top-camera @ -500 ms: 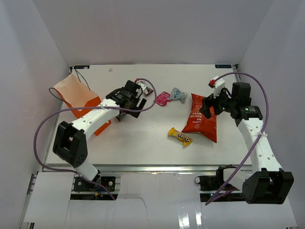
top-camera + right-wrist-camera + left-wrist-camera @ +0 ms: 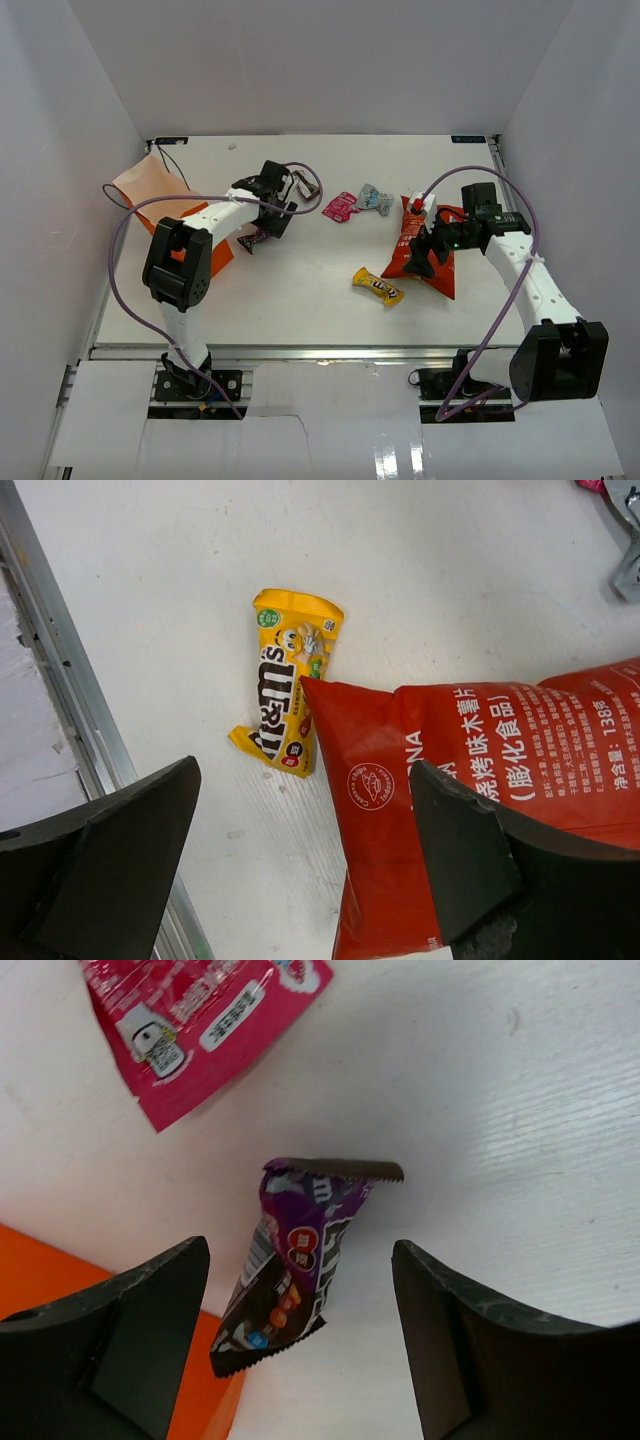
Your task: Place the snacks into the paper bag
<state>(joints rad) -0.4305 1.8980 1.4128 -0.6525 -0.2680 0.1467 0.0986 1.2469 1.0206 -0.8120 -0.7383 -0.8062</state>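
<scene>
The orange paper bag [image 2: 150,203] lies at the far left; its edge shows in the left wrist view [image 2: 40,1285]. My left gripper [image 2: 272,220] is open over the dark brown sweet [image 2: 250,240], which lies between the jaws in the wrist view [image 2: 295,1270], untouched, one end overlapping the bag's edge. The pink sweet [image 2: 340,207] [image 2: 190,1010] and silvery-grey sweet [image 2: 375,198] lie mid-table. My right gripper [image 2: 422,255] is open over the near left corner of the red-orange crisp bag [image 2: 440,262] [image 2: 500,780]. The yellow candy pack [image 2: 378,286] [image 2: 285,680] lies beside that corner.
White walls enclose the table on three sides. A metal rail [image 2: 60,680] runs along the table's near edge, close to the yellow pack. Purple cables [image 2: 520,250] loop off both arms.
My right gripper has moved left and down to hover over the crisp bag's near left corner. My left arm has come down, its gripper shifting slightly towards the far left above the brown sweet.
</scene>
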